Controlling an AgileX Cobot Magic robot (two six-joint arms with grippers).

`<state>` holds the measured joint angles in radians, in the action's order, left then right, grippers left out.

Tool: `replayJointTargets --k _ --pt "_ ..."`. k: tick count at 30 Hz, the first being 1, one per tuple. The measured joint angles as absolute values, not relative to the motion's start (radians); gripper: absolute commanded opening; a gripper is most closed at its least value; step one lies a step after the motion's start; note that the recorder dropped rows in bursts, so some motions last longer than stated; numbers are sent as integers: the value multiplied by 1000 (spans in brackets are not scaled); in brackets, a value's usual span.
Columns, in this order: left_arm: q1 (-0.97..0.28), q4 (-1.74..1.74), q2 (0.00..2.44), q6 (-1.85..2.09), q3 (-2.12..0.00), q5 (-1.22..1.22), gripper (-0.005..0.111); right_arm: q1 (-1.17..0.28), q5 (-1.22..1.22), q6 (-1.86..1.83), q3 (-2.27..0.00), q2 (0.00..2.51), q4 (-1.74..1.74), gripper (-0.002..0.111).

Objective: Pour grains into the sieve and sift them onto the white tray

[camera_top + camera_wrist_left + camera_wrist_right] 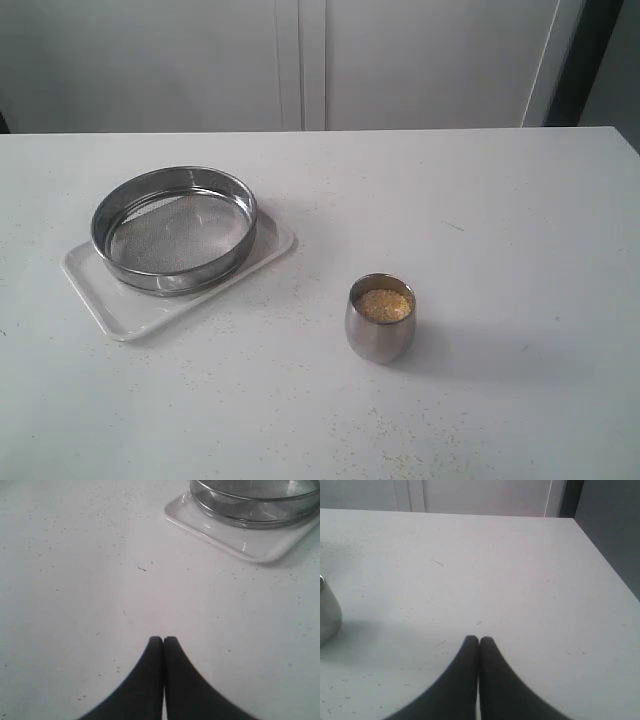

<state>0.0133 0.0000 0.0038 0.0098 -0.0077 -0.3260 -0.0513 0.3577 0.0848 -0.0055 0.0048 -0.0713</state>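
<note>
"Grains [383, 304] first: where are they?"

"In the small steel cup [380, 335], a golden heap filling it nearly to the rim. The cup stands upright on the bench [520, 230], about midway between its left and right edges and nearer the front edge than the back one."

"And the sieve [175, 230]?"

"It sits flat on the white tray [128, 316], over towards the bench's left edge. The tray lies askew to the bench edges. The sieve covers most of it, so only a strip of tray along the front shows bare. Cup and tray are well apart."

"What about the left gripper [163, 640]?"

"Clenched, its two dark fingertips pressed together with nothing between them. It hangs over bare bench, with a corner of the tray and the sieve's wall ahead of it."

"The right gripper [479, 640]?"

"Likewise closed tight and empty-handed, over bare bench. The cup's steel side shows off to one side of it, not touching it."

"Anything else on the bench?"

"Fine specks [400, 445] scattered near the front edge."
</note>
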Motion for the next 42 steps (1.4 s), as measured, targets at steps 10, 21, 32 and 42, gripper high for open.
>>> replayJointTargets --k 10,21,32,42 --pt "13 0 4 10 -8 -326 0 -51 163 85 -6 5 -71 0" --pt "13 0 4 10 -8 -326 0 -51 -137 85 -6 5 -71 0" --pt "13 0 4 10 -8 -326 0 -51 -171 85 -6 5 -71 0" --pt "13 0 4 10 -8 -326 0 -51 -220 30 -6 5 -74 0"
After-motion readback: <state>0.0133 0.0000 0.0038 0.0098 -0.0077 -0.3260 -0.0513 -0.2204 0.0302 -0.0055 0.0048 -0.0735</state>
